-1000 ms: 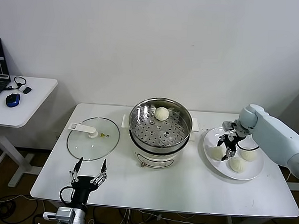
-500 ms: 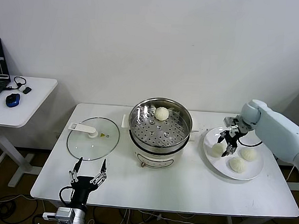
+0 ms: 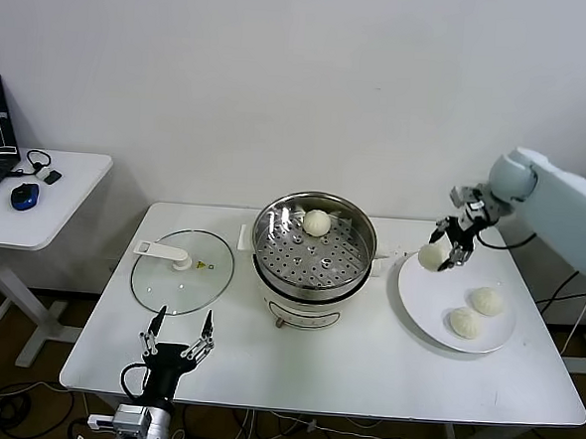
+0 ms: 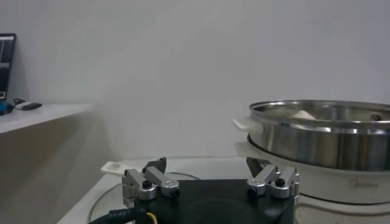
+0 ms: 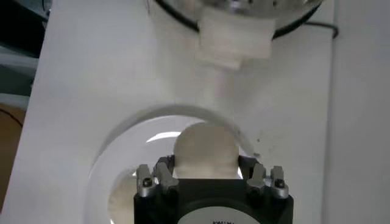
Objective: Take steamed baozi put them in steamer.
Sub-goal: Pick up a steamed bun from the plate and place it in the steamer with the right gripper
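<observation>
Right claw (image 3: 447, 248) was closed on one bun (image 3: 431, 256), which had been lifted off the plate (image 3: 414, 302) since a second ago. It was held above the plate's edge; one bun (image 3: 317, 222) lay inside already. Left claw (image 3: 176, 339) waited open near the table's front edge.

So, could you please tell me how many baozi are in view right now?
4: one baozi in steamer, one held by the right tool above the plate's edge, two lying on plate.

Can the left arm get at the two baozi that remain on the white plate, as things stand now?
Probably not. The left gripper sits at the table's near left edge, and the steamer stands between it and the baozi on the plate.
</observation>
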### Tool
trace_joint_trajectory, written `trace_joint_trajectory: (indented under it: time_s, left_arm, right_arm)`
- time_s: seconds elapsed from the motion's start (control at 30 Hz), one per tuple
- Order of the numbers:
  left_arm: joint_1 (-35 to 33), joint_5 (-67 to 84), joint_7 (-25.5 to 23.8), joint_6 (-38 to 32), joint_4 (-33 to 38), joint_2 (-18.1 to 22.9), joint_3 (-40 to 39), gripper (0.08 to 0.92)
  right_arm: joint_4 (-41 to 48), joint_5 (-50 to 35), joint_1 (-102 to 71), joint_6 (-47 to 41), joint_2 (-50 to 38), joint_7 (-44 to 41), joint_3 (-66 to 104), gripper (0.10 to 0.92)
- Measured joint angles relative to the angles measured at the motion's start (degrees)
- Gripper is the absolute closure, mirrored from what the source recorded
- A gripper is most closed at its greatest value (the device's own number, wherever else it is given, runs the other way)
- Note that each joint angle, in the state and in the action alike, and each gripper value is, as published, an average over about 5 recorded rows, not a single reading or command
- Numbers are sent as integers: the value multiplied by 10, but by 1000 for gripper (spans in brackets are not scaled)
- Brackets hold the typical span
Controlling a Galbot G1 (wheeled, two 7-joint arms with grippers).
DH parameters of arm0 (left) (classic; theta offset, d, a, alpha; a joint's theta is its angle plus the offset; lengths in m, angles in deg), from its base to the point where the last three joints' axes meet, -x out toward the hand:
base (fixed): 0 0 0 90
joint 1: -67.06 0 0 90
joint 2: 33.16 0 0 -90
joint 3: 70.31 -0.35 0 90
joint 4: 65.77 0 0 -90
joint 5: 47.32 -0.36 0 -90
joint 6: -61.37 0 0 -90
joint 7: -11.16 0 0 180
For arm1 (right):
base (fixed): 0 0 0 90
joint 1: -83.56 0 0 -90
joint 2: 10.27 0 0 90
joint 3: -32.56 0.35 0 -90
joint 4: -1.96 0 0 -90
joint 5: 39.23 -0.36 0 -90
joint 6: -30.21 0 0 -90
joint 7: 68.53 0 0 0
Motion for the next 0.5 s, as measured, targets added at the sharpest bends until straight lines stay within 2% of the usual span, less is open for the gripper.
trace_joint_trajectory:
  time_s: [0.27, 0.5]
  left_arm:
    - [0, -2, -1, 0, 8, 1, -6, 177]
    - [-2, -6, -2, 0, 16, 1, -7, 177]
  right_arm:
    - [-24, -74, 84, -25, 25, 5, -68, 338]
    - [-10, -117, 111, -42, 84, 10, -90, 338]
